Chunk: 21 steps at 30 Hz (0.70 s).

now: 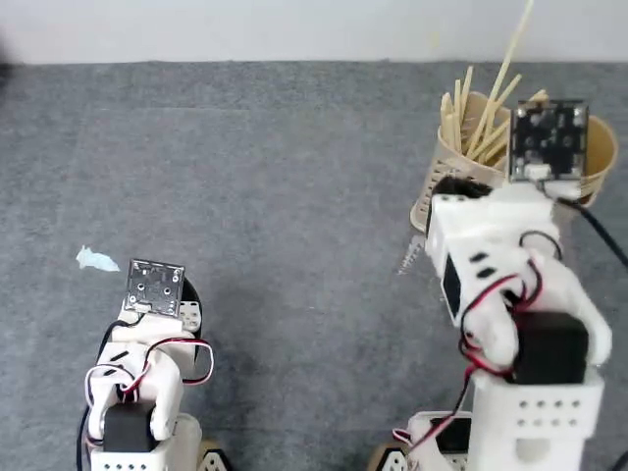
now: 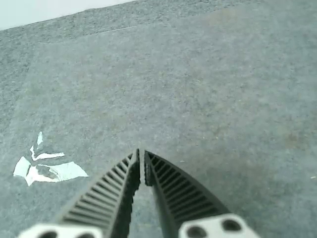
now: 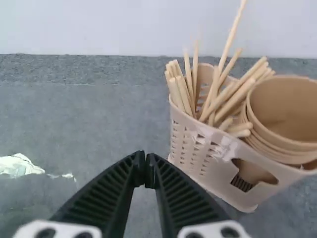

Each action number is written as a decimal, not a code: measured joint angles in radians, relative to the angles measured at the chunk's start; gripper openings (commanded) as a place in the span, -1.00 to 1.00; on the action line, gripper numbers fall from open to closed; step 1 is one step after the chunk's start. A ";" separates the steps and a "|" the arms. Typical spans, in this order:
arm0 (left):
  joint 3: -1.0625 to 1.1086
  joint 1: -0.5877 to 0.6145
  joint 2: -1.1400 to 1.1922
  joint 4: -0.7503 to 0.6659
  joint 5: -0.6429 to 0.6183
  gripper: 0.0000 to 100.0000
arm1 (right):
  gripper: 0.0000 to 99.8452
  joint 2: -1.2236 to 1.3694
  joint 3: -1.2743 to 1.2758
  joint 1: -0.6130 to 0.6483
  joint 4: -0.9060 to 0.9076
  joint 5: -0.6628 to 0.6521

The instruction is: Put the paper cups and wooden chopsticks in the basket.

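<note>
Beige plastic basket (image 3: 208,148) stands on the grey felt bench (image 1: 294,177) at the far right. The wooden chopsticks (image 3: 218,94) are bunched upright in one compartment and the paper cups (image 3: 282,114) are nested in the one beside it. The right gripper (image 3: 145,171) is clenched on nothing, high and just in front of the basket wall. The left gripper (image 2: 140,166) is also clenched and empty, well apart over bare felt near a torn scrap (image 2: 47,168).

With this load in the basket, the task looks close to finished, so the step in hand is probably a clean retreat. The right arm should draw straight back and rise late. One long chopstick leans outward above the rim, and a sideways sweep could catch it or nudge the light basket.
</note>
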<state>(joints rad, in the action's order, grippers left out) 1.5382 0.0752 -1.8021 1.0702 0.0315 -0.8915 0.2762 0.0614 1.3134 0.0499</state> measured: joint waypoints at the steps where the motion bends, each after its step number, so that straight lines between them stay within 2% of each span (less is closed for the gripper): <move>1: 0.000 0.000 0.000 0.000 0.000 -0.97 | -0.98 -0.026 0.038 0.003 -0.002 0.000; 11: 0.000 0.000 0.000 0.000 0.000 -0.97 | -0.98 -0.454 0.611 0.021 -0.199 0.000; 21: 0.000 0.000 0.000 0.000 0.000 -0.97 | -0.98 -0.813 1.028 0.021 -0.215 0.000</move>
<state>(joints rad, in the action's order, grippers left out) 1.5382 0.0752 -1.8021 1.0702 0.0315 -1.7047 1.3042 0.0829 1.0986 0.0499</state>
